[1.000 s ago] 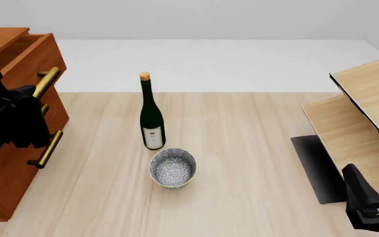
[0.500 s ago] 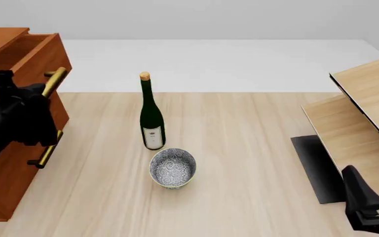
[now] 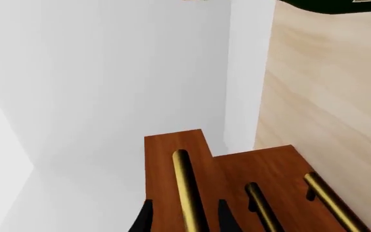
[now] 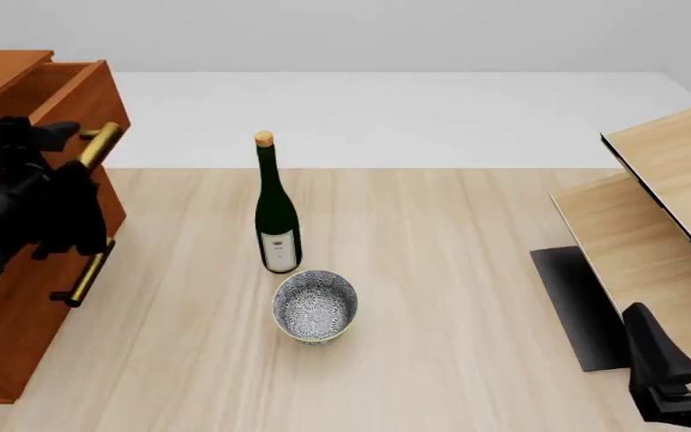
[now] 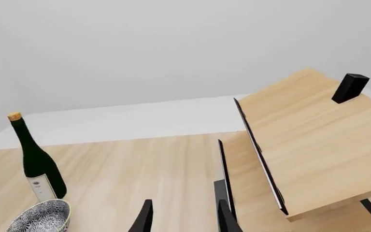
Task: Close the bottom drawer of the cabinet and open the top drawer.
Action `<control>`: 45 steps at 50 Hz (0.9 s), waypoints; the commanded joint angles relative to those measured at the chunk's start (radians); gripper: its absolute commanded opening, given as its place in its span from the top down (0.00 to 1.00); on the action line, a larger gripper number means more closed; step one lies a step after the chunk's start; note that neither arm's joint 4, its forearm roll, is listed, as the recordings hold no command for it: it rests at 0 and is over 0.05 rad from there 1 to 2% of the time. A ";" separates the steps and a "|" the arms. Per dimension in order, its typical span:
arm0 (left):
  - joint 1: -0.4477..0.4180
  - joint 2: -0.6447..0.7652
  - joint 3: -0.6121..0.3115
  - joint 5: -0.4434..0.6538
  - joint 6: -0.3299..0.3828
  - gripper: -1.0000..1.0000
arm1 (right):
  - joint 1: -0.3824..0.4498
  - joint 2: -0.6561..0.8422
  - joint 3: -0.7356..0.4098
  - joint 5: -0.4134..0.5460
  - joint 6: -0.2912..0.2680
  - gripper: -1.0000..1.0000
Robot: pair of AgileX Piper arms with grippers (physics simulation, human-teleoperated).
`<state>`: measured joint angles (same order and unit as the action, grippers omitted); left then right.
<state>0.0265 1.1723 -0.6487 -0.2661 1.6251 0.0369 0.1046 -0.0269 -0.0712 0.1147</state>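
The cabinet stands at the table's left edge. Its top drawer is pulled out beyond the two below it. My left gripper is open, its fingers on either side of the top drawer's brass handle, as the left wrist view also shows. The bottom drawer's handle shows below my gripper, and its front lies level with the middle drawer's. My right gripper is open and empty at the near right.
A dark green wine bottle stands mid-table with a patterned bowl just in front of it. Pale wooden shelf boards on a black base fill the right side, close to my right gripper.
The top drawer slid out a little further with my left gripper at its handle, then stopped. The left gripper shifted slightly up along the handle. The right arm has not moved.
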 commanded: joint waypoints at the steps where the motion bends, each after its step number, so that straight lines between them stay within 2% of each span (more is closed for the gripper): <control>1: 0.003 0.003 -0.003 -0.002 -0.001 0.00 | 0.000 0.007 -0.002 -0.006 0.000 0.00; 27: -0.007 -0.065 0.049 0.030 -0.034 0.00 | -0.001 0.007 -0.005 -0.002 0.012 0.00; 45: 0.011 -0.182 0.115 0.076 -0.043 0.00 | -0.008 0.002 -0.008 0.005 0.042 0.00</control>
<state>0.0320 1.0494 -0.5681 -0.2131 1.5862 0.0325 0.1061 -0.0333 -0.0670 0.1411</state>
